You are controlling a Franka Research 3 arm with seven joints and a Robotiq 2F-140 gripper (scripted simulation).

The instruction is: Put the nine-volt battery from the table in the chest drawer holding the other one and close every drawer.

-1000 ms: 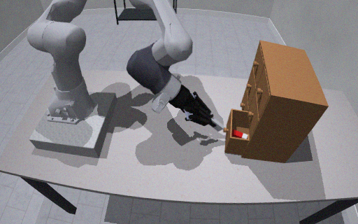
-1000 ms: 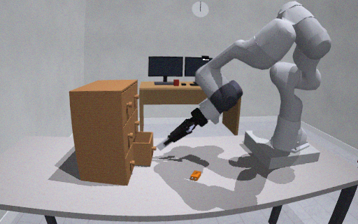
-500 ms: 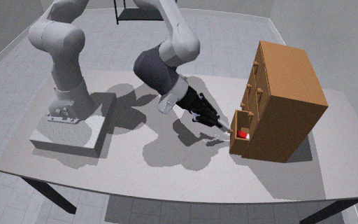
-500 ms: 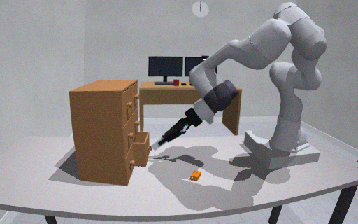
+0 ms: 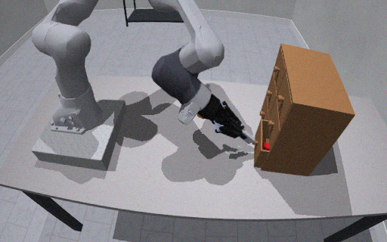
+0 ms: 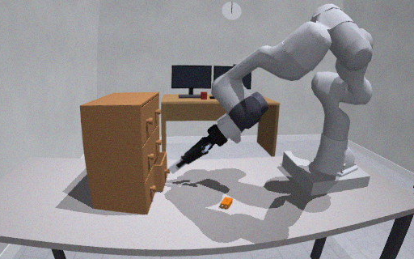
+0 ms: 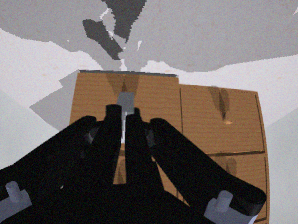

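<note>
The wooden chest (image 5: 319,83) (image 6: 115,154) stands upright. One bottom drawer (image 5: 258,156) (image 6: 160,175) (image 7: 160,97), on the top view's side, stands partly out; the other drawers look pushed in. A small red thing (image 5: 266,146) lies in it; the drawer's deeper part is hidden. The orange nine-volt battery (image 6: 226,202) lies on the table in front of the chest, mostly behind the arm in the top view. My gripper (image 5: 252,141) (image 6: 172,169) (image 7: 126,103) is shut and empty, its tips at the open drawer's knob; whether they touch is unclear.
The table (image 5: 141,197) (image 6: 111,235) carries the arm's base block (image 5: 69,151) (image 6: 341,184) on the side opposite the chest. The neighbouring bottom drawer's knob (image 6: 153,188) sticks out beside the open drawer. A desk with monitors stands in the background beyond the table.
</note>
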